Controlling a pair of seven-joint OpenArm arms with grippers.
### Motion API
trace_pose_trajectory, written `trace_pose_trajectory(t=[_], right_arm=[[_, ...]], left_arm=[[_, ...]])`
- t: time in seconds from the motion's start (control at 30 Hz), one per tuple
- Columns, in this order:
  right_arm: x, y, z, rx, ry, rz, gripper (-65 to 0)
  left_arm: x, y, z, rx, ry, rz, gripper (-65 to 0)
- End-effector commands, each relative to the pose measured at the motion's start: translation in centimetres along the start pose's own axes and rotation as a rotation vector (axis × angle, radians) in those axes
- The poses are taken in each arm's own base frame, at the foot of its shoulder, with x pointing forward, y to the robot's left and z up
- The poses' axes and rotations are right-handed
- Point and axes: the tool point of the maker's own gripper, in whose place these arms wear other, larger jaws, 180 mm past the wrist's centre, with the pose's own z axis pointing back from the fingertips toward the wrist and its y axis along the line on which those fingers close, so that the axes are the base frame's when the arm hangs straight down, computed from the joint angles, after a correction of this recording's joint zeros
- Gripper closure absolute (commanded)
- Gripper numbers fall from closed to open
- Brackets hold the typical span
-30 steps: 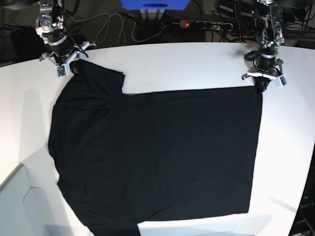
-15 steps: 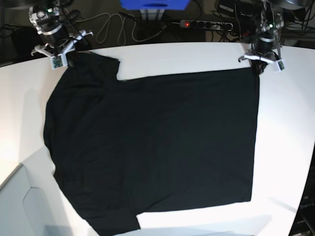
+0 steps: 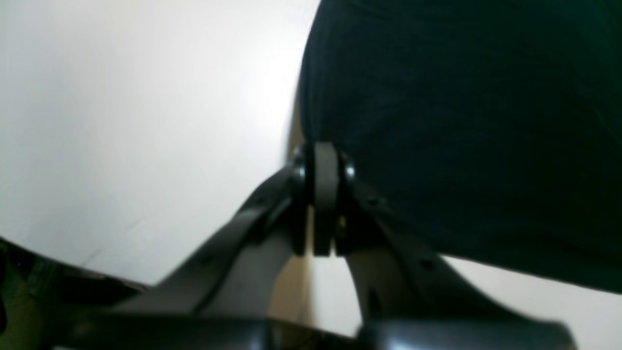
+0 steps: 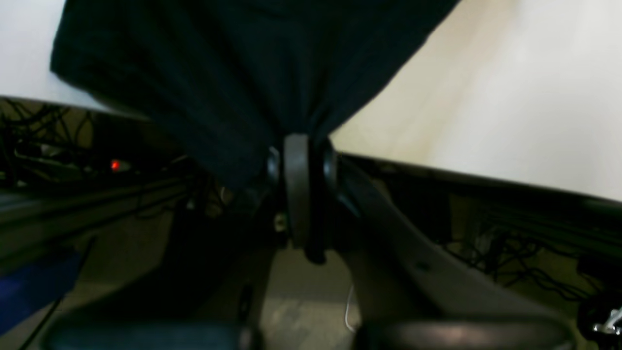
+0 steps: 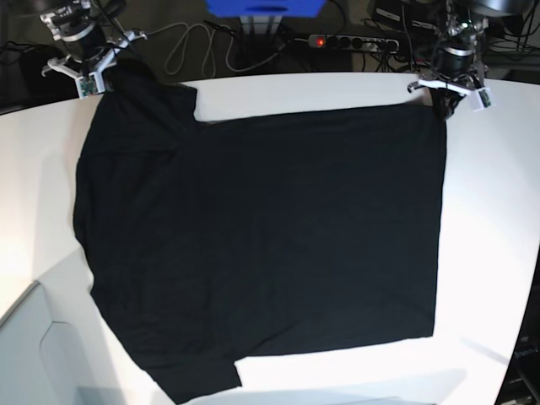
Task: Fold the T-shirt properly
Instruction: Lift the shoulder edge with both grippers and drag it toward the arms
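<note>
Clamping a far-left corner of the T-shirt [image 5: 261, 245], the right gripper [image 5: 94, 74] sits at the far-left edge of the white table [image 5: 498, 245] in the base view, and its wrist camera shows the two fingers [image 4: 297, 189] pressed together with black cloth bunched between them (part of that cloth hangs past the table edge, over dark cables below). From there the shirt spreads flat and plain black across most of the tabletop, a sleeve reaching out on the left side and the near edge running close to the front of the table, with a small notch of bare white at the near left. Beyond the far edge, a blue box [image 5: 263, 7] and a power strip [image 5: 354, 42] with a red light lie among the cables. At the far right, the left gripper [image 5: 447, 91] pinches the shirt's other far corner, its fingers [image 3: 325, 194] closed tight on the fabric edge well above the white surface.
</note>
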Motion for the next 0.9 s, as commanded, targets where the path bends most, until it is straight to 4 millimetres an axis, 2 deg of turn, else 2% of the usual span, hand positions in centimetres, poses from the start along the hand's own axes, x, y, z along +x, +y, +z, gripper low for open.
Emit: trace_pose_trajectory(t=[0.0, 0.17, 0.4, 0.6, 0.7, 0.87], right_arm=[[0.5, 0.0, 0.5, 0.005, -0.020, 0.015, -0.1], [-0.5, 0.3, 1.0, 0.012, 0.005, 0.014, -0.1], [-0.5, 0.9, 1.8, 0.026, -0.040, 0.006, -0.1], [-1.0, -0.1, 2.2, -0.009, -0.030, -0.009, -0.1], [-1.3, 0.0, 2.3, -0.017, -0.024, -0.023, -0.1], [-0.4, 0.7, 2.3, 0.016, -0.069, -0.015, -0.1]], left_arm=[[0.8, 0.0, 0.3, -0.004, -0.028, -0.011, 0.0], [0.5, 0.5, 0.5, 0.008, -0.018, -0.011, 0.0], [1.6, 2.0, 0.8, 0.051, -0.050, -0.009, 0.0], [0.6, 2.4, 1.5, 0.059, -0.020, -0.014, 0.0], [0.4, 2.5, 1.5, 0.062, -0.014, -0.013, 0.0], [0.5, 2.4, 1.6, 0.059, -0.017, -0.010, 0.0]])
